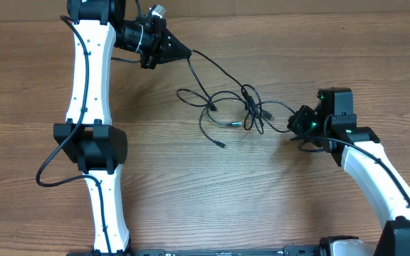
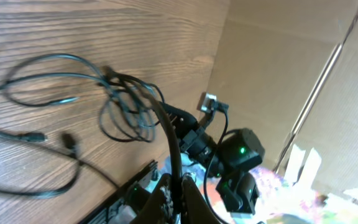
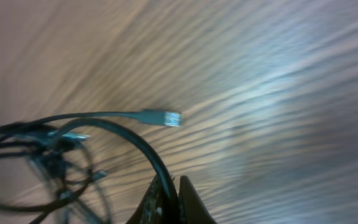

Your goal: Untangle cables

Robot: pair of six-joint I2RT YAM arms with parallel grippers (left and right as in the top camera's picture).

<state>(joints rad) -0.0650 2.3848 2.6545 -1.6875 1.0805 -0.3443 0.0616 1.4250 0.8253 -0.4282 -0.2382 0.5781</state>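
Right fingers are pinched together on a black strand of the cables, with a loose plug showing just beyond, while left fingers clamp another strand toward the far edge of the tabletop. Between them the cables bunch mid-tabletop, nearer the right edge, so this looks like the pulling-apart step. Next up, I'd say: open the right fingers and regrasp at the bunch, watching whether loops slip free or cinch.
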